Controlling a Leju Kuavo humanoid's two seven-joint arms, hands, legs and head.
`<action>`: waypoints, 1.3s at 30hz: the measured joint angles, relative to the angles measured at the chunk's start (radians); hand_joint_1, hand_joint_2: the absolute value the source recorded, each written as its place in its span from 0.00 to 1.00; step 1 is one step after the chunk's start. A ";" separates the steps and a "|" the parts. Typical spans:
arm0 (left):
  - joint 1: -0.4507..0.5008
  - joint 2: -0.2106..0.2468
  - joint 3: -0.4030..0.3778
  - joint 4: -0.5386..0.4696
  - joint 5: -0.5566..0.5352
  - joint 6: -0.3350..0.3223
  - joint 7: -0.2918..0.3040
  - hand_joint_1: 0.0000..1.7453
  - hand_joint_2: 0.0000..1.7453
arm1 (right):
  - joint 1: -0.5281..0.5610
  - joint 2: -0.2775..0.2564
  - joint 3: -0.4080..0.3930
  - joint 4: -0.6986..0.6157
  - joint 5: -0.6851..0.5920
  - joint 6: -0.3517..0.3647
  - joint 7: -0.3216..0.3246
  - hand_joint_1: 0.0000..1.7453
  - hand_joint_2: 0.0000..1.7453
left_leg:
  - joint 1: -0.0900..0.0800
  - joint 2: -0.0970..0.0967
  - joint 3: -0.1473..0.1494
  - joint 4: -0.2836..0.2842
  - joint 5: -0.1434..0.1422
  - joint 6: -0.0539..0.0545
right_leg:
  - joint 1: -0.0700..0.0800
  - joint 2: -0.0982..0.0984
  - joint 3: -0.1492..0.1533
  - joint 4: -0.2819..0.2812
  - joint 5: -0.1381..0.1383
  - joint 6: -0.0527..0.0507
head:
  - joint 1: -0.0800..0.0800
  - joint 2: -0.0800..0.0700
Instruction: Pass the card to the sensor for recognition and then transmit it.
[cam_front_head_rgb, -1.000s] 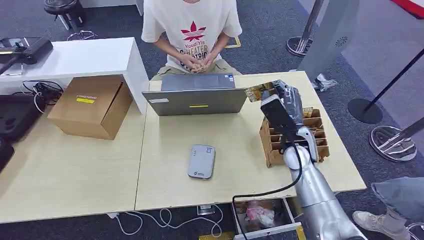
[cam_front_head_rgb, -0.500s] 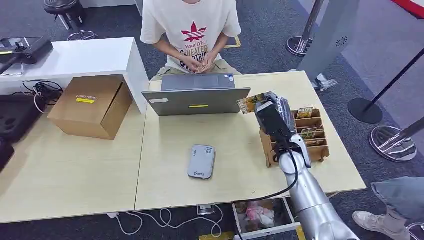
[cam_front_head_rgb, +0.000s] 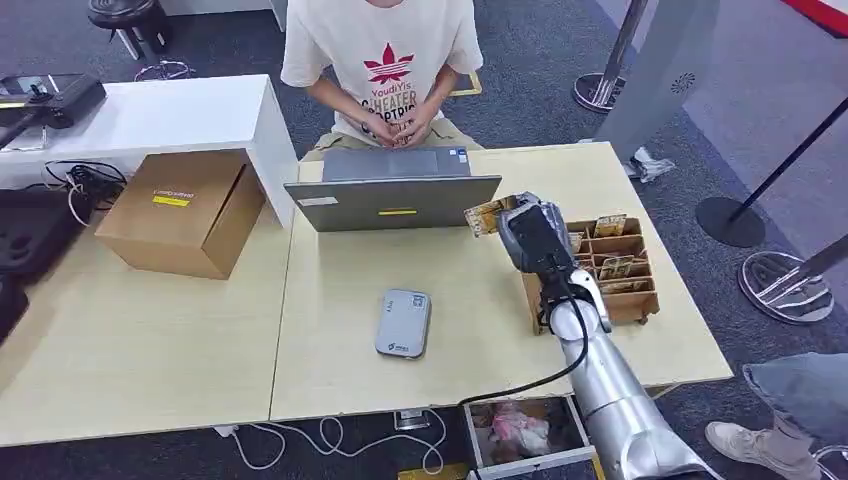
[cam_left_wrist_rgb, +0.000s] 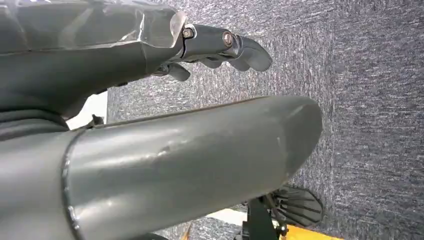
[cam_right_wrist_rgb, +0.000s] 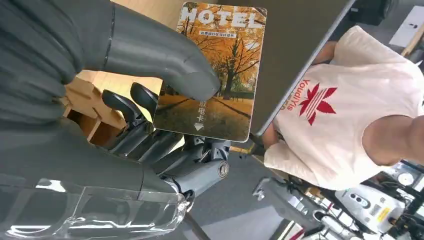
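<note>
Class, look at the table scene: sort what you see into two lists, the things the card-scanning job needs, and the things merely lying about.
Belonging to the job:
- orange autumn-scene hotel card, pinched in the right hand
- grey rounded card sensor on the table
- brown wooden slotted card rack, holding more cards
- seated person in a white T-shirt, a likely recipient

Lying about:
- closed brown cardboard box
- open grey laptop

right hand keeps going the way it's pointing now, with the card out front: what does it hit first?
Probably the laptop. The right hand pinches the hotel card, which points toward the open lid's right edge, with the person beyond. Depth is unclear, so it may pass just beside.
</note>
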 joint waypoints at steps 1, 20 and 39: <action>0.000 -0.001 0.000 0.000 -0.004 0.000 0.000 0.00 0.00 | -0.006 0.001 -0.002 0.011 -0.007 0.001 -0.002 1.00 1.00 | 0.000 0.000 0.000 0.000 0.000 0.000 | 0.000 0.000 0.000 0.000 0.000 0.000 | 0.000 0.000; -0.007 -0.005 0.000 0.000 -0.020 -0.001 0.017 0.00 0.00 | -0.104 0.043 -0.022 0.179 -0.041 0.037 -0.018 1.00 1.00 | 0.000 0.000 0.000 0.000 0.000 0.000 | 0.000 0.000 0.000 0.000 0.000 0.000 | 0.000 0.000; -0.021 -0.013 -0.006 0.000 -0.035 -0.002 0.027 0.00 0.00 | -0.137 0.092 -0.023 0.266 -0.025 0.032 -0.018 1.00 1.00 | 0.000 0.000 0.000 0.000 0.000 0.000 | 0.000 0.000 0.000 0.000 0.000 0.000 | 0.000 0.000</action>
